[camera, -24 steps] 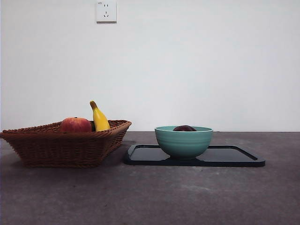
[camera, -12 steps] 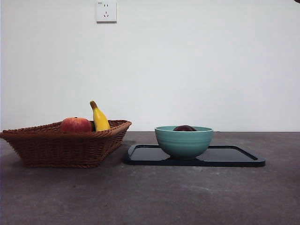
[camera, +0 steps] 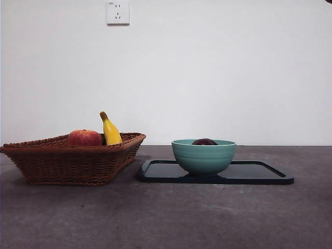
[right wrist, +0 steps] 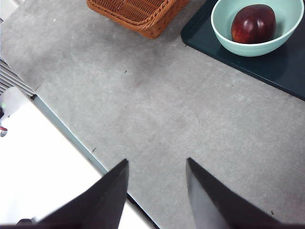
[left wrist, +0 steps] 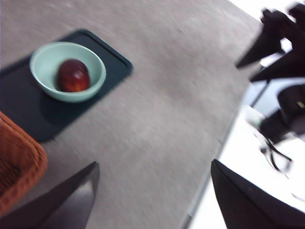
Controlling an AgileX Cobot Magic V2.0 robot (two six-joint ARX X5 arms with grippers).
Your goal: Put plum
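Front view, operator: you have no legible brand or label on anything; the only marking is the slot pattern on the white wall socket (camera: 118, 12), and no writing on it can be read. Your plum (camera: 204, 141) lies inside the bowl (camera: 203, 156), only its dark glossy crown showing over the rim; the right wrist view shows it as a smooth maroon oval resting against the bowl's inner wall. The bowl is pale green, glazed, round, with faint horizontal ridges on its outer wall, and it stands on a flat black tray (camera: 259, 176) with rounded corners and a low raised lip. Just beside the tray sits a brown woven wicker basket (camera: 67, 162), squarish with flaring sides, not touching the tray as far as you can see. In it are a matte red-orange round fruit (camera: 83, 138) and a yellow banana (camera: 110, 130) standing tilted, dark stem up. The tabletop (camera: 166, 218) is grey, mottled and slightly rough. Your left tool (left wrist: 152, 198) hangs high over the tabletop's edge, jaws spread wide, holding nothing. Your right tool (right wrist: 156, 191) also hangs above bare tabletop, well apart from the bowl, jaws parted moderately and empty.
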